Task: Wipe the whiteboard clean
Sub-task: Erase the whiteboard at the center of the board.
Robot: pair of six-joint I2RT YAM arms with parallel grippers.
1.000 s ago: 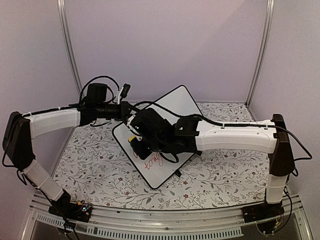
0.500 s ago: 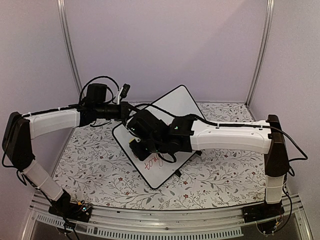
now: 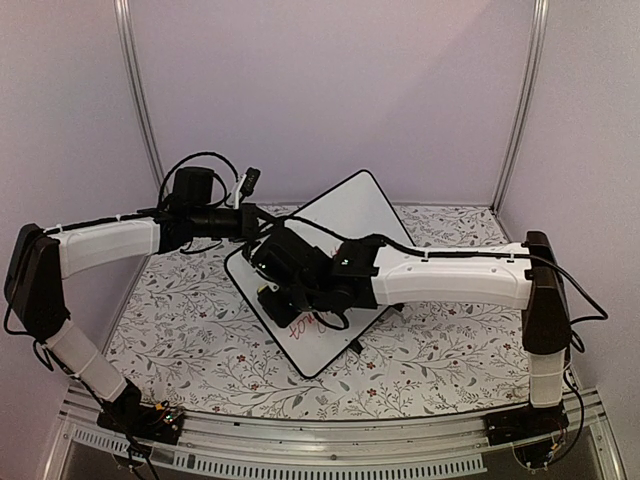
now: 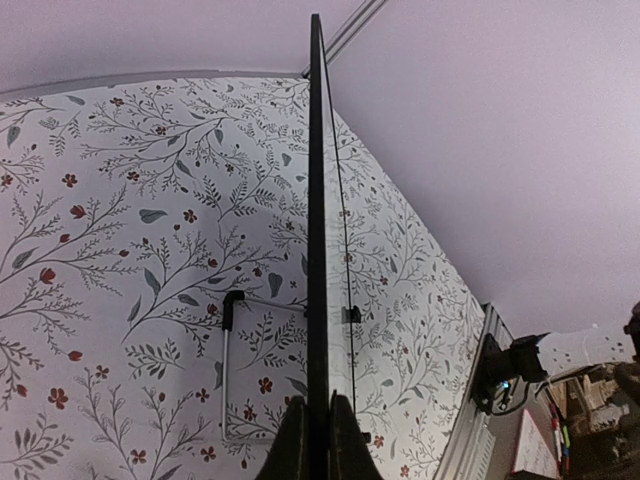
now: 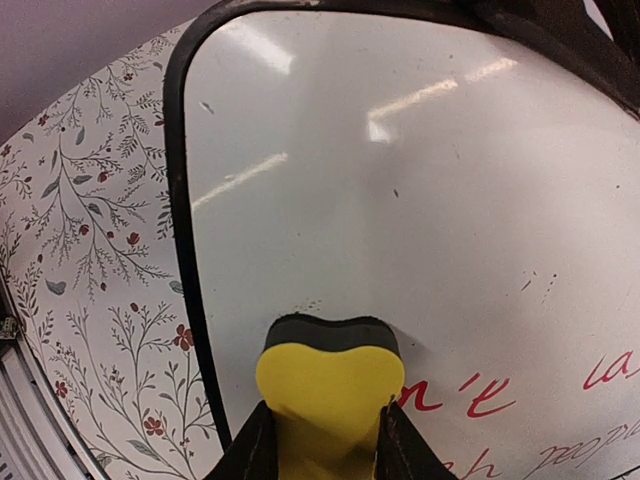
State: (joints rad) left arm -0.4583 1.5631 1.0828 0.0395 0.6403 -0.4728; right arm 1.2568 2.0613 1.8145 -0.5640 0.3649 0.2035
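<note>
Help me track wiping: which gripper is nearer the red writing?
Right. The right gripper, holding a yellow eraser, is beside the red writing; the left gripper clamps the whiteboard edge.

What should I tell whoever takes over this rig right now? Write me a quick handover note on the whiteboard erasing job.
Left gripper: shut on the black edge of the whiteboard, steadying it on the floral table.
Right gripper: shut on a yellow eraser, its dark pad against the board face.
Done: the face above the eraser looks clean.
Left: red writing beside the eraser, not yet wiped.
</note>
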